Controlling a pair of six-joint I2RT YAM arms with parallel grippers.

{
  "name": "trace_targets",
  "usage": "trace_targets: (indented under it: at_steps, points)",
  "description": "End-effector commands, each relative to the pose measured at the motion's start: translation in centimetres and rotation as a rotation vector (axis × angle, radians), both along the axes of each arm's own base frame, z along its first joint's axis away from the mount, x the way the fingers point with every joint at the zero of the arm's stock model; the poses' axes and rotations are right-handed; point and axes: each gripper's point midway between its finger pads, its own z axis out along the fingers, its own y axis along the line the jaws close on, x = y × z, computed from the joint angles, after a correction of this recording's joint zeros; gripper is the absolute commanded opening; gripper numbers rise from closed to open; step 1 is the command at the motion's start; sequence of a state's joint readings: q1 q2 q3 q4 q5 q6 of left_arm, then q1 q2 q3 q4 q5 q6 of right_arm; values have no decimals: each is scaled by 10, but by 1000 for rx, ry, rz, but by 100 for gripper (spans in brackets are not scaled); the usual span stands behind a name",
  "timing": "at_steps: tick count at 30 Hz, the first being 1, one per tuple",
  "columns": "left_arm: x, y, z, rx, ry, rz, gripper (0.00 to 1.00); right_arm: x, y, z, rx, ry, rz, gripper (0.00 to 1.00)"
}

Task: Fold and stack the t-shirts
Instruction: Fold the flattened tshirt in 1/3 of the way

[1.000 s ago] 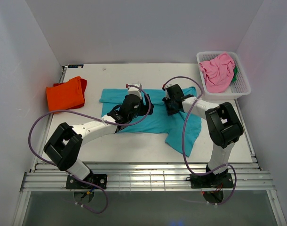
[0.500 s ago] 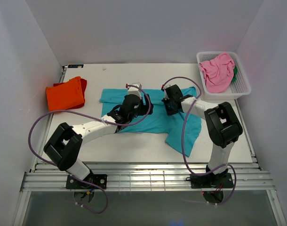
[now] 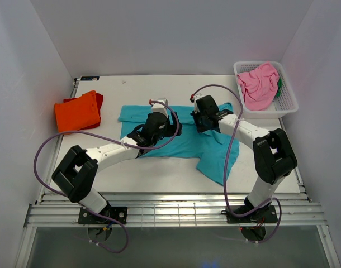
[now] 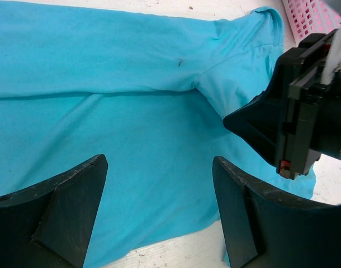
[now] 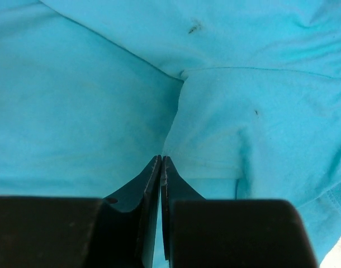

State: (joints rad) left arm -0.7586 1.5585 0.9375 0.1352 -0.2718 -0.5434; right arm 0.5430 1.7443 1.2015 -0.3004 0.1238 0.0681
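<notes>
Orange t-shirt (image 3: 77,111) is seen folded at the table's left side, judged done. Left gripper (image 4: 158,167) is held wide open and empty well above the teal t-shirt (image 3: 184,146), which is spread out mid-table. Right gripper (image 5: 161,161) is closed tight at a crease by the sleeve seam, a thin pinch of teal cloth seemingly caught. Pink t-shirt (image 3: 257,84) lies crumpled in the basket (image 3: 289,106). Step in hand is judged to be the first grasp of the teal fold; next, a matching pinch by the left gripper is called for, then both lifted over together
</notes>
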Motion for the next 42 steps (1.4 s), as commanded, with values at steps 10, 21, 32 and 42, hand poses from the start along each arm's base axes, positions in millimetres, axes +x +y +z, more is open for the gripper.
trace_targets:
  at_steps: [10,21,32,42]
  points:
    - [-3,-1,18,-36,-26,-9,86,-15,16,-5,2,42,59,8]
    - [-3,1,18,-26,-27,-9,86,-7,14,-16,-64,32,22,27]
    - [85,82,9,75,-40,225,72,85,-24,65,-31,-223,-186,26]
    - [149,149,-41,146,54,365,0,165,-77,2,-34,-114,-291,8]
